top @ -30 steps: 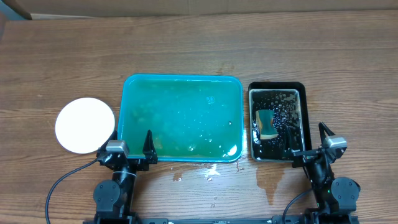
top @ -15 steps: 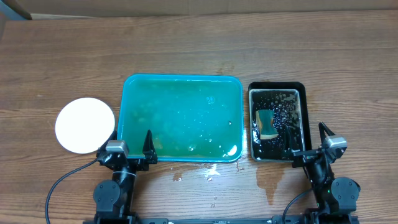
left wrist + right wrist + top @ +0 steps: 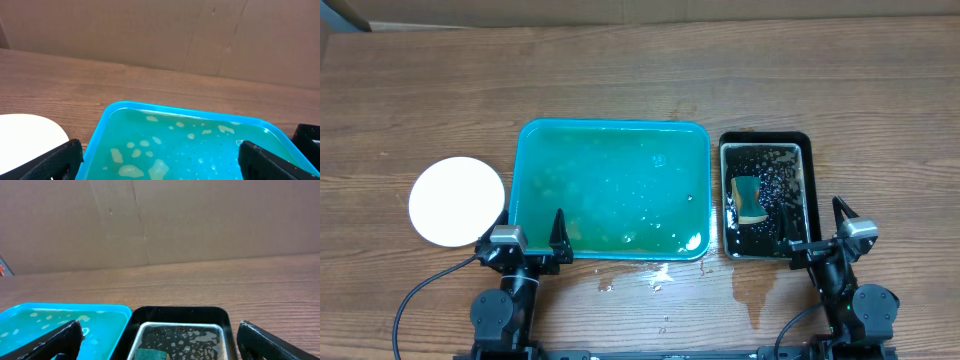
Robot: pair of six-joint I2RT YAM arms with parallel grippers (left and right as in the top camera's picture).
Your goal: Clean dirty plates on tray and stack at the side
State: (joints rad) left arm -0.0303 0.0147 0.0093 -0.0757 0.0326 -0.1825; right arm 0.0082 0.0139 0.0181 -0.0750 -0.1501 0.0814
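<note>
Though the job is about plates on the tray [image 3: 615,124], none lies in it now: the teal tray holds only cloudy, sudsy water with pale flecks. Its long axis runs left to right across the tabletop [image 3: 620,70]. The one white plate [image 3: 457,202] in sight sits off the tray's left end, just beside the rim and not touching it, flat on the wood. From above it reads as a single clean disc. Whether others lie stacked under it I cannot tell.

That plate is what any further move would turn on. It lies to the left of the left hand [image 3: 159,148] and a little ahead of it, showing at the lower left edge of that wrist's view. Being round, it offers no long axis to line up with. The left arm is much the nearer; the right hand [image 3: 159,326] is parked well apart at the other end, facing the black tray [image 3: 765,137] where a sponge [image 3: 750,198] rests in soapy water.

Both hands have their fingers spread apart and grip nothing. A puddle [image 3: 655,275] wets the tabletop just in front of the tray.

My judgement is that the cleaning and stacking look finished or nearly so.

No brand, label or legible writing shows anywhere.
</note>
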